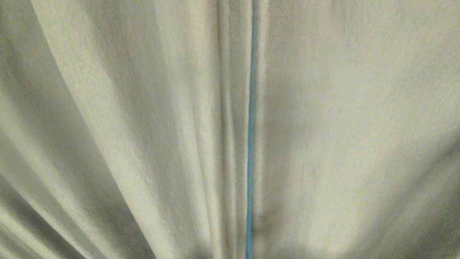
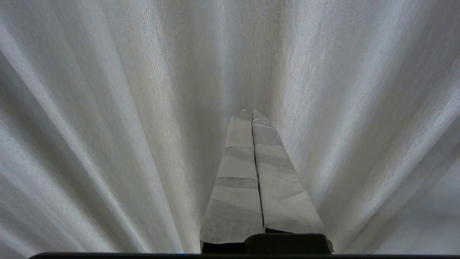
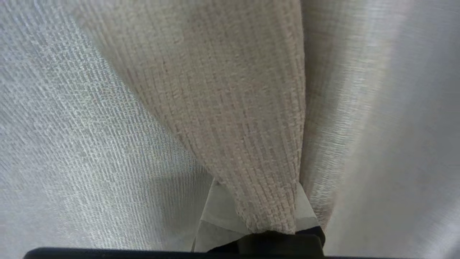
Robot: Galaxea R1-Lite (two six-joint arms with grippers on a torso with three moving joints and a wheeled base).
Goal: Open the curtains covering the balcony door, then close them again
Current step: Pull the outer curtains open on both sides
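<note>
Curtains (image 1: 143,126) nearly meet, one thin gap left. My right gripper (image 3: 266,216) pinches a curtain fold; my left gripper (image 2: 251,115) hangs closed, empty.

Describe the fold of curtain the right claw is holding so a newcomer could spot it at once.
In the right wrist view the curtains fill the picture. One thick fold runs down into the right claw, which is shut on it. It is beige and coarsely woven; the cloth on either side is paler and finer.
</note>
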